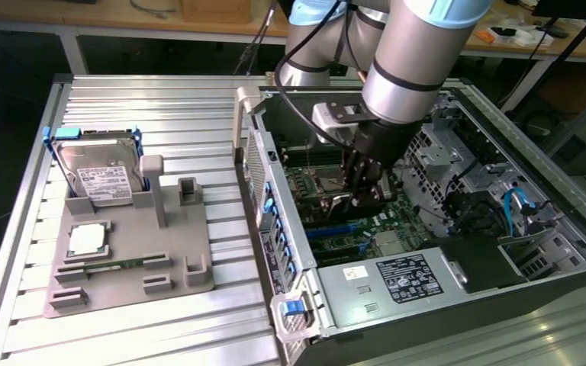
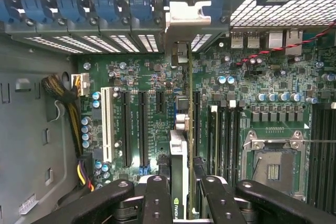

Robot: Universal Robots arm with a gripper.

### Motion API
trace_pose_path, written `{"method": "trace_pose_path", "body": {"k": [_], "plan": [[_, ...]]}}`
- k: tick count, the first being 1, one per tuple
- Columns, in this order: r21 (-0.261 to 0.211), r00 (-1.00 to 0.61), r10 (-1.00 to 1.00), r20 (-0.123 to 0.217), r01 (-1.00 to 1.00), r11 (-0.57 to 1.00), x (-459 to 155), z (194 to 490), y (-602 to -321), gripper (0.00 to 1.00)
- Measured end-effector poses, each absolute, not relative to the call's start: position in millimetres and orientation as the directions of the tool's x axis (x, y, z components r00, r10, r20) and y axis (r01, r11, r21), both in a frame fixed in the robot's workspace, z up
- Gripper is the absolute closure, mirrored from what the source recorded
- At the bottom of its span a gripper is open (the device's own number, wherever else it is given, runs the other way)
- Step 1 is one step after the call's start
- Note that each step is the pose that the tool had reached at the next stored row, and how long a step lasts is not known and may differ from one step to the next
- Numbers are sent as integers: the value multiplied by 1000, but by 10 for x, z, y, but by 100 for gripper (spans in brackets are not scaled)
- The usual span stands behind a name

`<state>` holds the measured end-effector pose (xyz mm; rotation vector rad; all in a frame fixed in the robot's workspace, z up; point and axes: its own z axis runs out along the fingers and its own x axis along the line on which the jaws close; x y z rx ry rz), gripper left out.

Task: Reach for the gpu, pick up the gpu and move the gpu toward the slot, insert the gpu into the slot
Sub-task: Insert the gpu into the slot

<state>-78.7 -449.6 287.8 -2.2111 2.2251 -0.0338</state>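
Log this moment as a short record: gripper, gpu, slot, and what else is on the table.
gripper: inside the open computer case, closed on the gpu
gpu: held on edge above the motherboard, metal bracket toward the case's rear wall
slot: blue, below the gripper; seating cannot be told
table: hard drive upright in a grey fixture

One robot arm (image 1: 405,61) reaches into one open computer case (image 1: 537,191), with one gripper (image 2: 181,190) that has two fingers (image 2: 157,198). It holds one gpu (image 2: 178,166), seen edge-on. Inside lies one green motherboard (image 2: 226,103) with one square processor socket (image 2: 273,163) and one white slot (image 2: 106,124). One power supply (image 1: 405,278) sits in the case. On the table (image 1: 150,99) stands one grey holder tray (image 1: 130,267) carrying one hard drive (image 1: 100,179).
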Motion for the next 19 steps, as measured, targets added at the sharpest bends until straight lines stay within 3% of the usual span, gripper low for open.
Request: {"method": "trace_pose_path", "body": {"k": [19], "plan": [[-18, -6, -1000, 12, -1000, 6, -790, 2803, -4496, 73]]}}
